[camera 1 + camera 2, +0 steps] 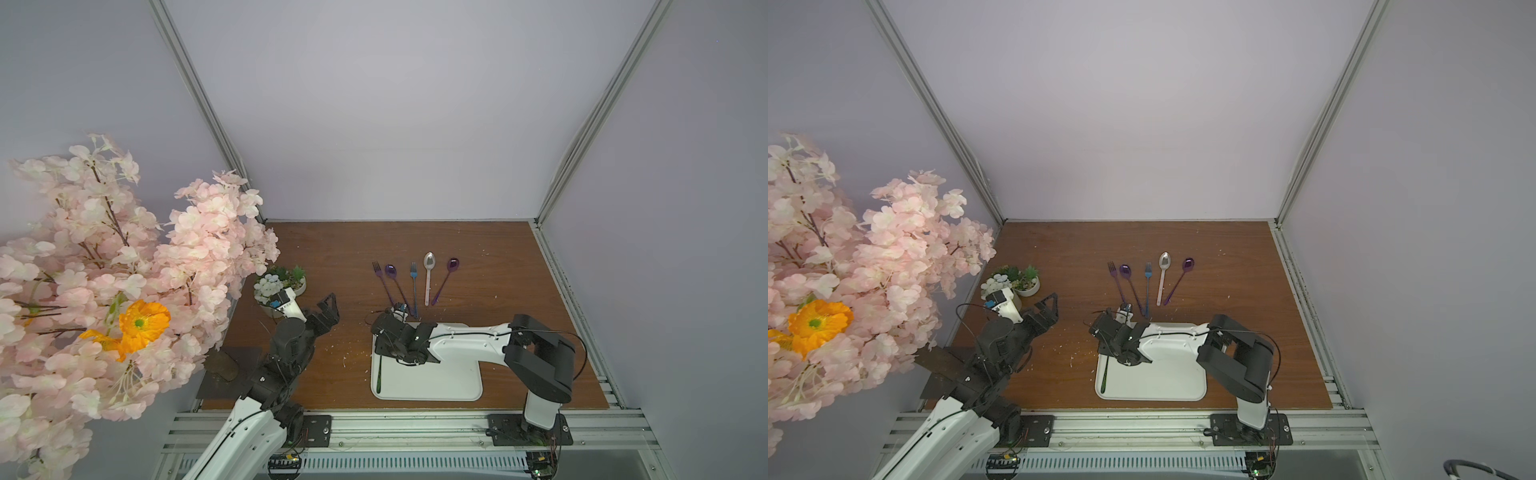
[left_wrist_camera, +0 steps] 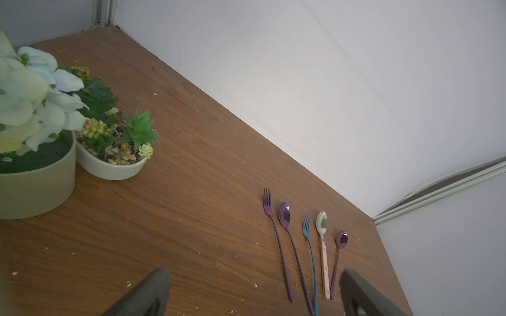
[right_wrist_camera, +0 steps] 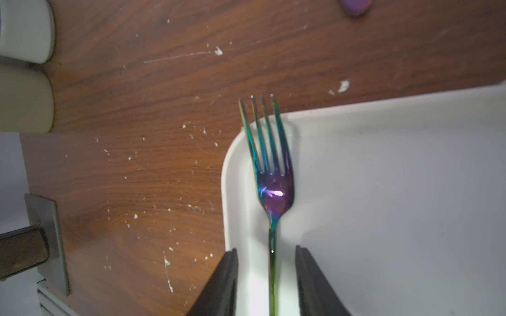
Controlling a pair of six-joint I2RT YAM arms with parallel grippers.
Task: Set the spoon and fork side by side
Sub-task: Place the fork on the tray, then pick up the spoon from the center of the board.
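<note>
The right gripper [image 3: 265,249] is hanging with its jaws partly apart, straddling the thin handle of the iridescent fork [image 3: 273,188]. A gap is showing on each side, so it is gripping nothing. The fork is lying in the white tray [image 3: 383,191] along its 9 o'clock edge, with its tines poking over the rim toward 12 o'clock.

To do this step well, I'm planning on keeping the handle centred between the pads. I'm also aiming to sink low enough to catch so flat a stem, and to close squarely so it isn't twisting or skating on the slick tray.

At 12 o'clock from the tray the cutlery row [image 1: 414,286] is fanning out. The purple spoon [image 1: 453,264] at its 3 o'clock end is looking like the fork's partner. The left gripper [image 2: 254,273] is waiting wide open and empty, well apart at 9 o'clock.
</note>
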